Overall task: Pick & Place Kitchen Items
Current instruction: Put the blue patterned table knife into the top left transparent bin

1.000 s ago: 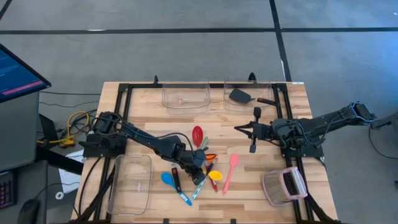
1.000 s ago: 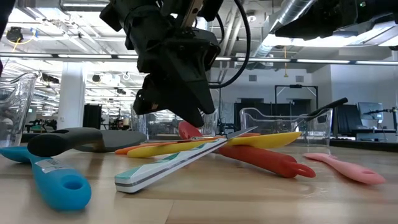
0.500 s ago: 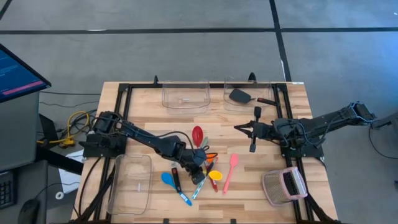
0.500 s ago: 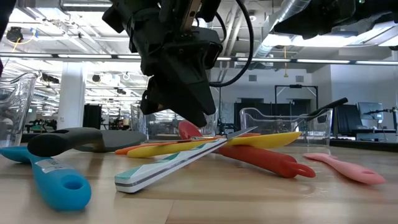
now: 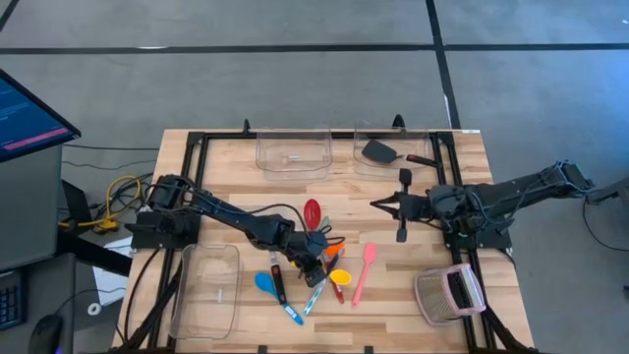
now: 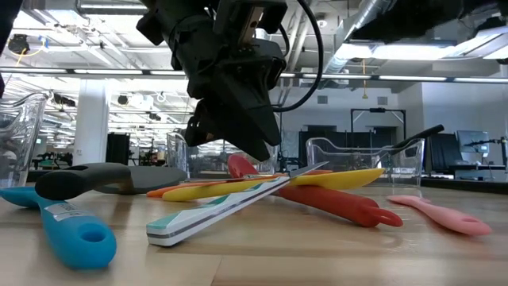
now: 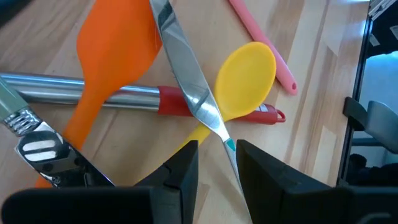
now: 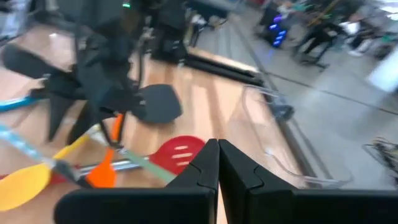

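Note:
A pile of utensils lies on the table's middle: a red slotted spoon (image 5: 312,211), an orange spatula (image 7: 115,50), a yellow spoon (image 7: 245,78), a silvery knife (image 7: 186,81), a blue spoon (image 5: 265,283) and a pink spatula (image 5: 364,270). A black turner (image 5: 378,151) lies in the far right bin. My left gripper (image 7: 217,152) hangs open just above the pile (image 6: 266,155), pointing down, one finger on either side of the knife where it crosses the yellow spoon's handle. My right gripper (image 5: 376,204) is moving, shut and empty, at the pile's right.
Clear bins stand at the far middle (image 5: 292,152), far right (image 5: 425,147) and near left (image 5: 211,290). A grey mesh object with a pink part (image 5: 449,292) sits near right. A second black turner (image 6: 103,179) lies left of the pile. Bare wood lies between the pile and the far bins.
My left gripper has crept a little toward the table's right edge over the pile. The utensils have stayed where they were.

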